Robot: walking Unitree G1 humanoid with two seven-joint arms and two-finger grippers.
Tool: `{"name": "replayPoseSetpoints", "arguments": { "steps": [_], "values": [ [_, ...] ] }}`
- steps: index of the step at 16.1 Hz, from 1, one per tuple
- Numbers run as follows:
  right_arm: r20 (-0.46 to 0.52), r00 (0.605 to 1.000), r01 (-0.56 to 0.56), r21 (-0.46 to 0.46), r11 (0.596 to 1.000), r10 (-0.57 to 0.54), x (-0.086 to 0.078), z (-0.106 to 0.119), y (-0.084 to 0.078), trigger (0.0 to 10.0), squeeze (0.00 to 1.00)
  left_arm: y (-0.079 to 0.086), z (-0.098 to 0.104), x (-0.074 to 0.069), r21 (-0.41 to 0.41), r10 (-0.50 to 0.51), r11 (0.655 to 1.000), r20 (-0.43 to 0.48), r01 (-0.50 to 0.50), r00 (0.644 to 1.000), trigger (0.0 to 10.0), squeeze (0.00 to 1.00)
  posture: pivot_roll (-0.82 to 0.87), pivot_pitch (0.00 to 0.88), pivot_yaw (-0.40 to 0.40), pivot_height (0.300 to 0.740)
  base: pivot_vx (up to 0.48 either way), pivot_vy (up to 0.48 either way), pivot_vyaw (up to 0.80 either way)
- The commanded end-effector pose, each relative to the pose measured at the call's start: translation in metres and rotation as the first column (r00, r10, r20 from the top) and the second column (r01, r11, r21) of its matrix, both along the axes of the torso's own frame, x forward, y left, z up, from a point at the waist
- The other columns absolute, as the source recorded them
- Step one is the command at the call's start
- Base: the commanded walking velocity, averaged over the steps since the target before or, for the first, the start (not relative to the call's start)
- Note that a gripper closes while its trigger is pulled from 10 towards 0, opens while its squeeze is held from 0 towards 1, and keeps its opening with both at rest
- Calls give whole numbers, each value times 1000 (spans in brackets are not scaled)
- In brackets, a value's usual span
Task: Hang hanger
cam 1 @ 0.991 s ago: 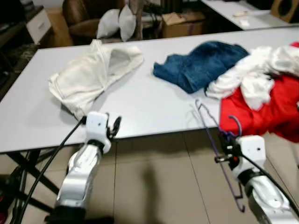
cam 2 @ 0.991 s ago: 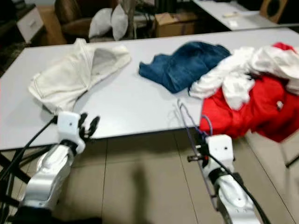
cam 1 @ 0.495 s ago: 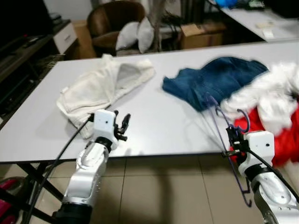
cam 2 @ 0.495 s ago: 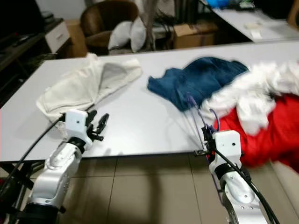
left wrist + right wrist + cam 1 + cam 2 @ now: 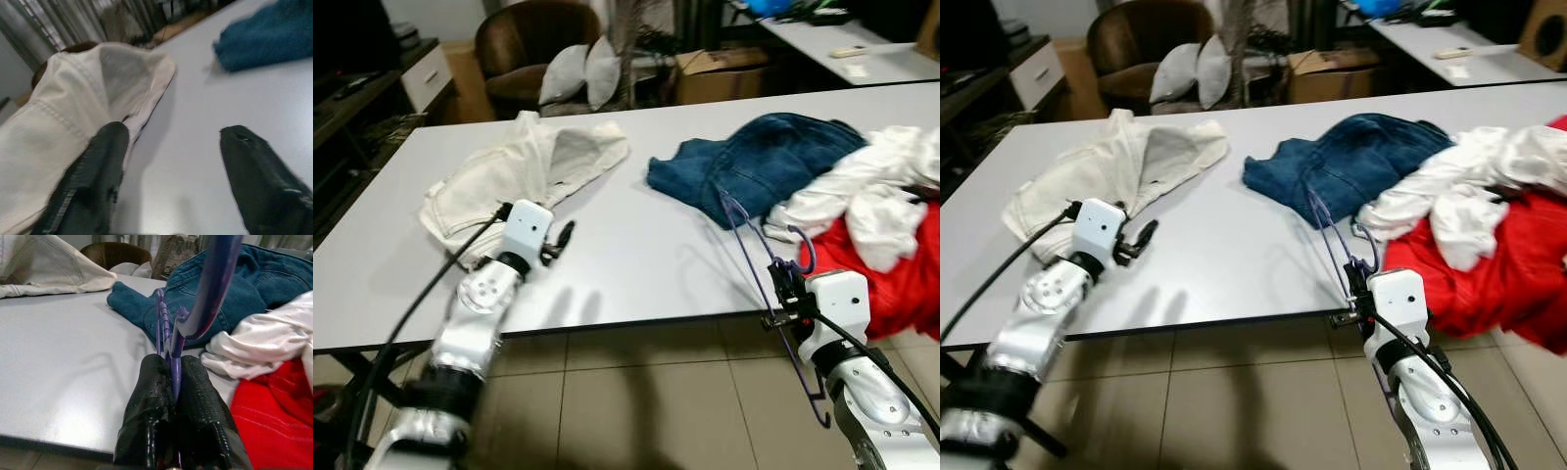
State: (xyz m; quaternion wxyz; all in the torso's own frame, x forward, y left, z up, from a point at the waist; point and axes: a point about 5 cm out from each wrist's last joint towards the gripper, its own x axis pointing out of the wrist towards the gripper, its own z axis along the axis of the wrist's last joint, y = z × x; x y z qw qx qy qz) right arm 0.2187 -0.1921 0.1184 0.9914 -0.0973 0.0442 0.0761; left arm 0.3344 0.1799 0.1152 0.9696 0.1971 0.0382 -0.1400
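A thin purple wire hanger (image 5: 756, 257) is pinched between the pressed-together black fingers of the right gripper (image 5: 172, 377) at the near edge of the long white table (image 5: 636, 255), its hook (image 5: 803, 251) curling up beside the gripper and its frame partly over the tabletop and partly below the edge. The left gripper (image 5: 171, 161) is held over the table with its two fingers spread wide and nothing between them, one finger (image 5: 100, 171) seen just in front of the cream-white crumpled garment (image 5: 524, 166). Crumpled blue denim jeans (image 5: 754, 157) lie near the middle of the table, touching a pile of white cloth (image 5: 862, 186) over a red garment (image 5: 891, 264). A brown cardboard box (image 5: 715, 73) stands behind the table. No writing or label can be read anywhere.
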Motion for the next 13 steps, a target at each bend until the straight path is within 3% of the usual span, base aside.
{"name": "replayPoseSetpoints", "arguments": {
  "steps": [1, 3, 4, 5, 8, 10, 11, 13],
  "values": [
    [6, 999, -39, -13, 999, 39, 3, 2, 5, 10000, 0, 12, 3, 11, 118, 33, 992, -3, -32, 999, 10000, 1000, -112, 0, 117, 740, 0, 0, 0],
    [0, 998, -60, -29, 998, 60, 3, 2, 7, 10000, 0, 18, 0, 17, 198, 61, 979, -19, -56, 998, 10000, 1000, -111, 0, 119, 740, 0, 0, 0],
    [-3, 997, -71, -35, 997, 71, 4, 1, 8, 10000, 0, 23, -3, 22, 265, 85, 962, -36, -72, 996, 10000, 776, -111, 0, 118, 740, 0, 0, 0],
    [-6, 997, -81, -36, 996, 81, 5, 1, 10, 10000, 0, 29, -7, 24, 318, 115, 944, -63, -89, 991, 10000, 0, -110, 0, 119, 740, 0, 0, 0],
    [-19, 994, -108, -38, 993, 107, 5, 0, 15, 10000, 0, 50, -20, 22, 466, 199, 878, -154, -106, 968, 10000, 0, -118, 0, 126, 740, 0, 0, 0],
    [-19, 994, -108, -39, 993, 108, 4, 0, 15, 10000, 0, 60, -17, 24, 509, 260, 843, -106, -172, 960, 10000, 0, -122, 0, 129, 740, 0, 0, 0],
    [-17, 994, -107, -37, 994, 106, 4, 0, 15, 10000, 0, 63, -16, 25, 504, 275, 843, -102, -188, 956, 0, 0, -122, 0, 128, 740, 0, 0, 0],
    [-16, 994, -111, -37, 993, 110, 4, 1, 16, 10000, 0, 63, -16, 26, 510, 282, 838, -105, -192, 954, 0, 0, -122, 0, 126, 740, 0, 0, 0]
  ]
}}
